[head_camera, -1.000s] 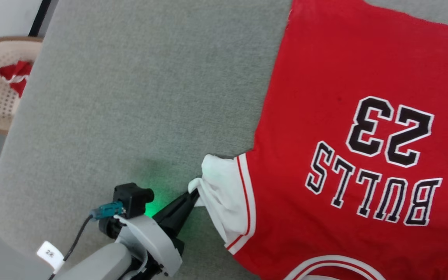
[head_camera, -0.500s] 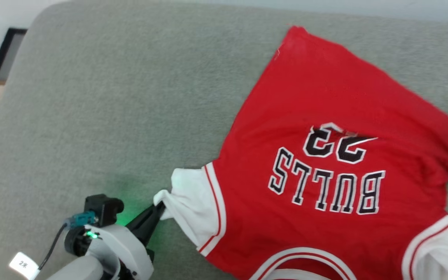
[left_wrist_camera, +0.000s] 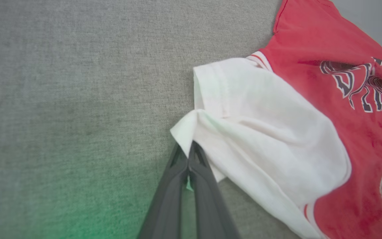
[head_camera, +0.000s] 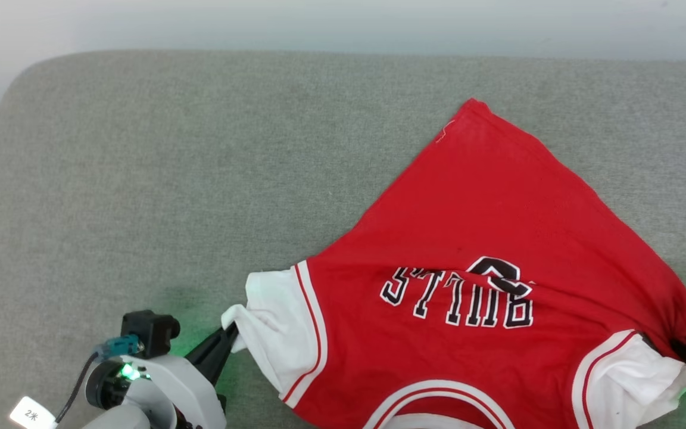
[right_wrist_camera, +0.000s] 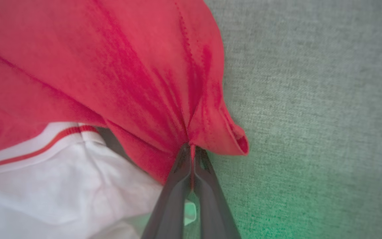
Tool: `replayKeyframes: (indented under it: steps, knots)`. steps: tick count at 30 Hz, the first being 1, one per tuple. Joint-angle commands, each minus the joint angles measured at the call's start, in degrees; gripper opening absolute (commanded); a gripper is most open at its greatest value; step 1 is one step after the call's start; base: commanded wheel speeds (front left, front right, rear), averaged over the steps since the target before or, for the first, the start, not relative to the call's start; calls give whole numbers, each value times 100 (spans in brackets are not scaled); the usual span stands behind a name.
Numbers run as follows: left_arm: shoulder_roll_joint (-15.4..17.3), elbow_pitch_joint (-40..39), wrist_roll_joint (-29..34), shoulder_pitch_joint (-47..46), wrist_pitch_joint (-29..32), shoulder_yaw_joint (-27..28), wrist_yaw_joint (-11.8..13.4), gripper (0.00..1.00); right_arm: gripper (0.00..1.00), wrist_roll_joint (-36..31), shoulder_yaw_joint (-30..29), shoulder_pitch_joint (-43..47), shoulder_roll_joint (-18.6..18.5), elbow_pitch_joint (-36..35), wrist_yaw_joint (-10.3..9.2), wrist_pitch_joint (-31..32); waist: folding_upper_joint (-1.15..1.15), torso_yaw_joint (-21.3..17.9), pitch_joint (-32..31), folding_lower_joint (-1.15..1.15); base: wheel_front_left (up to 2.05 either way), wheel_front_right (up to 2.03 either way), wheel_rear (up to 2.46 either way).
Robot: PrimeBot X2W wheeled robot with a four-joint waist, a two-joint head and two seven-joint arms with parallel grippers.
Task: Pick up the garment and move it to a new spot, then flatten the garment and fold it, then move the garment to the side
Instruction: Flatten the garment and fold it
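The garment (head_camera: 486, 220), a red shirt with white sleeves, lies on the grey padded surface (head_camera: 170, 167) with its collar toward me. Its far right hem corner is drawn down to the near right sleeve, so a red fold covers most of the "23" above the "BULLS" print. At the lower left my left gripper (head_camera: 231, 331) is shut on the tip of the white sleeve (left_wrist_camera: 260, 132); the left wrist view shows that gripper (left_wrist_camera: 189, 149) pinching the cloth. My right gripper (head_camera: 679, 347) is shut on the red hem corner (right_wrist_camera: 217, 132), its own gripper (right_wrist_camera: 191, 149) closed tight.
The grey surface stretches wide to the left and behind the shirt, with a rounded far left corner (head_camera: 27, 71). A pale wall (head_camera: 319, 24) runs beyond its far edge. Green light from the wrists tints the cloth near both grippers.
The camera has swung right, and the basket has left the view. The right gripper has pulled the red hem corner toward me, folding the shirt over the number. The left gripper still holds the sleeve.
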Motion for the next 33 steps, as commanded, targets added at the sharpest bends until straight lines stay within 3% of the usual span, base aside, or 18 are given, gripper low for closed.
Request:
replayKeyframes:
  steps: [1, 6, 7, 8, 9, 17, 26, 33]
  knots:
    - [-17, 20, -17, 63, 5, -16, -2, 0, 0, -179, 310, 695, 225, 527, -15, 221, 0, -54, -56, 0, 0, 0, 0]
    - [-36, 83, -19, 43, 9, -33, -40, 0, 0, -374, 327, 679, 483, 905, -18, 127, 0, -81, -132, 0, 0, 0, 0]
    - [-31, 101, -22, 53, 5, -32, -49, 0, 10, -378, 334, 649, 516, 930, -18, 104, 0, -96, -151, 0, 0, 0, 0]
    - [-26, 115, -18, 62, -7, -29, -54, 0, 82, -393, 320, 612, 531, 920, -18, 61, 0, -113, -170, 0, 0, 0, 0]
    - [-21, 122, -7, 70, -23, -25, -58, 0, 100, -396, 306, 583, 524, 910, -18, 66, 0, -128, -189, 0, 0, 0, 0]
    - [2, 120, 33, 161, -97, -14, -38, 0, 100, -318, -60, 621, 336, 185, -19, 143, 0, -218, -328, 0, 0, 0, 0]
    - [-32, -12, 81, 185, -110, -42, 20, 0, 100, -583, -1228, 867, 441, -1921, -9, 546, 0, -124, -332, 0, 0, 0, 0]
    - [-177, -8, 171, 15, -103, -103, -44, 0, 100, -993, -1112, 81, 288, -2877, -9, 464, 0, 153, -214, 0, 0, 0, 0]
